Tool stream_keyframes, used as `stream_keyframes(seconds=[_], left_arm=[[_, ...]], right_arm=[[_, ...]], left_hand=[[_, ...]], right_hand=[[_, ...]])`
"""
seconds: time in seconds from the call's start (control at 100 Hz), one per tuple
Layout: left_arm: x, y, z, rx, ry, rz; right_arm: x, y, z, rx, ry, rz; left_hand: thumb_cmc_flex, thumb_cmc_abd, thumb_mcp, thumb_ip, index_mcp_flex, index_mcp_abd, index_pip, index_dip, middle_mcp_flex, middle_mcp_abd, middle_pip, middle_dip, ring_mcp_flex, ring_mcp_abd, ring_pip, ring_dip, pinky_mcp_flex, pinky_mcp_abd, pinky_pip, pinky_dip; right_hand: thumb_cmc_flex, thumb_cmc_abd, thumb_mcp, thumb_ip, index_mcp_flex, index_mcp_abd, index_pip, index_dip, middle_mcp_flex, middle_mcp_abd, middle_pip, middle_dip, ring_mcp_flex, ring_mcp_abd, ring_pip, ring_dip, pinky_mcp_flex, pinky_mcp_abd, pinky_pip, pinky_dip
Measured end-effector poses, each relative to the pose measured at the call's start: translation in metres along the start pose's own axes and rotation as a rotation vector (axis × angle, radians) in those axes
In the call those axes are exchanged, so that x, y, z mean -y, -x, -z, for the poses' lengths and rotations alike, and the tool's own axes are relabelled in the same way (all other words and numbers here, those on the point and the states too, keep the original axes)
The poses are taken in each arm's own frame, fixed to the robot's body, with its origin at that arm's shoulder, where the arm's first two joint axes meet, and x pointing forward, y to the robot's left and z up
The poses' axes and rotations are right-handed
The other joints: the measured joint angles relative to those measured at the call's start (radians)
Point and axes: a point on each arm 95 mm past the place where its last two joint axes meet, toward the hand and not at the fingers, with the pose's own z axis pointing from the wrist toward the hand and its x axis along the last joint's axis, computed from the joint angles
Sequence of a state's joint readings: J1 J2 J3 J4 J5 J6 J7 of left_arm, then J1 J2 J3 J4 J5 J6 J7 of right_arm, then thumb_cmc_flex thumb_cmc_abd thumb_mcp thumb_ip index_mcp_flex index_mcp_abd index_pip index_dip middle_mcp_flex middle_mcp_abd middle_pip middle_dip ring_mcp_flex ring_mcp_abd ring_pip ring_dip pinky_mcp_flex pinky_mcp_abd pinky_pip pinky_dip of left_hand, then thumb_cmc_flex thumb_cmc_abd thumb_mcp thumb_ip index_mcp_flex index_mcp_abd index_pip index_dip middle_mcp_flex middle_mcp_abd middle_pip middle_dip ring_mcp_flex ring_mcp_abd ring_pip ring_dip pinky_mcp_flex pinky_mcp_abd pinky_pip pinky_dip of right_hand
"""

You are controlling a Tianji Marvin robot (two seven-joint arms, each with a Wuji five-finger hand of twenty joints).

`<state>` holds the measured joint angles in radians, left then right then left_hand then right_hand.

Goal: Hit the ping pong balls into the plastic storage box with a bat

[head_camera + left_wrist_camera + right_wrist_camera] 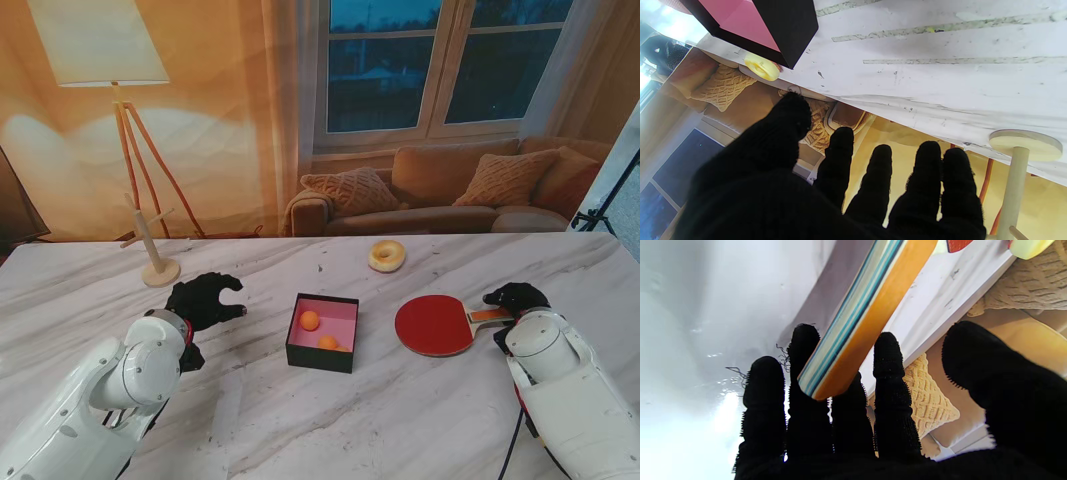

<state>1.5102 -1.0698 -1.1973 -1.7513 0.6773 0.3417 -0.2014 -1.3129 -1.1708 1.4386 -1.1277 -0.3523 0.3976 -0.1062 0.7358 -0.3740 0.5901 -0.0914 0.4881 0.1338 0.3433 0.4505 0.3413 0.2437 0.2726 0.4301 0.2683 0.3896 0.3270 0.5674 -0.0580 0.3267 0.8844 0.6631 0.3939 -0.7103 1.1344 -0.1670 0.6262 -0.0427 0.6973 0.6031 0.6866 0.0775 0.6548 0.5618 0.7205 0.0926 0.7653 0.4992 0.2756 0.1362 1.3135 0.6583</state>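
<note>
While the right hand [513, 297] lies spread over the orange wooden handle of the red-faced bat [434, 325], unclosed, a lift could slip; the left hand [203, 298] hovers wide and empty.

From my stand camera the storage box [322, 333] sits between my two hands, two balls [310, 320] in it. The bat [436, 325] lies beside my right fingers [505, 296]; a ring [387, 256] lies farther off; a stand [155, 262] beyond my left fingers [222, 290].
</note>
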Motion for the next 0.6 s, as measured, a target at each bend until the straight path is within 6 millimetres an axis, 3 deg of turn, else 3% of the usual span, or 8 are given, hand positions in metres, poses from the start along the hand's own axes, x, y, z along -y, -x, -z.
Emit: stream_keyframes(seconds=[0.11, 0.25, 0.43, 0.6], left_arm=[[0.0, -0.0004, -0.0004, -0.001, 0.001, 0.001], [-0.0001, -0.0005, -0.0006, -0.001, 0.002, 0.004], [-0.0001, -0.0002, -0.0006, 0.0, 0.002, 0.004], [-0.0001, 0.0, -0.0006, 0.0, 0.001, 0.004]], right_arm=[[0.0021, 0.0028, -0.0016, 0.021, -0.008, -0.002], [0.0046, 0.0026, -0.0031, 0.028, -0.014, 0.008], [0.0043, 0.0012, -0.0038, 0.023, -0.018, 0.034], [0.0039, 0.0013, -0.0033, 0.022, -0.021, 0.039]], left_hand=[[0.0, 0.0, 0.0, 0.0, 0.0, 0.0, 0.0, 0.0, 0.0, 0.0, 0.0, 0.0, 0.0, 0.0, 0.0, 0.0, 0.0, 0.0, 0.0, 0.0], [0.0, 0.0, 0.0, 0.0, 0.0, 0.011, 0.0, 0.0, 0.0, 0.0, 0.0, 0.0, 0.0, 0.0, 0.0, 0.0, 0.0, 0.0, 0.0, 0.0], [0.0, 0.012, -0.001, 0.0, 0.0, 0.011, 0.0, 0.0, 0.0, 0.0, 0.0, 0.0, 0.0, 0.0, 0.0, 0.0, 0.0, 0.0, 0.0, 0.0], [0.0, 0.012, -0.001, 0.0, 0.0, 0.011, 0.0, 0.0, 0.0, 0.0, 0.0, 0.0, 0.0, 0.0, 0.0, 0.0, 0.0, -0.001, 0.0, 0.0]], right_hand=[[0.0, 0.003, 0.0, 0.0, -0.024, 0.002, -0.029, 0.001, -0.037, -0.004, -0.016, -0.001, -0.025, -0.005, -0.026, -0.002, -0.031, -0.004, -0.025, 0.0], [-0.011, 0.013, -0.025, 0.012, -0.05, 0.002, -0.043, -0.001, -0.098, -0.013, -0.026, -0.013, -0.075, -0.075, -0.014, 0.005, -0.113, -0.037, -0.138, 0.0], [-0.024, 0.042, -0.051, 0.01, -0.087, -0.02, -0.064, -0.009, -0.183, -0.042, -0.081, -0.045, -0.189, -0.138, -0.096, 0.005, -0.214, -0.08, -0.308, 0.0], [-0.035, 0.065, -0.073, 0.01, -0.132, -0.045, -0.099, -0.039, -0.242, -0.079, -0.135, -0.102, -0.317, -0.183, -0.333, -0.11, -0.299, -0.148, -0.523, 0.001]])
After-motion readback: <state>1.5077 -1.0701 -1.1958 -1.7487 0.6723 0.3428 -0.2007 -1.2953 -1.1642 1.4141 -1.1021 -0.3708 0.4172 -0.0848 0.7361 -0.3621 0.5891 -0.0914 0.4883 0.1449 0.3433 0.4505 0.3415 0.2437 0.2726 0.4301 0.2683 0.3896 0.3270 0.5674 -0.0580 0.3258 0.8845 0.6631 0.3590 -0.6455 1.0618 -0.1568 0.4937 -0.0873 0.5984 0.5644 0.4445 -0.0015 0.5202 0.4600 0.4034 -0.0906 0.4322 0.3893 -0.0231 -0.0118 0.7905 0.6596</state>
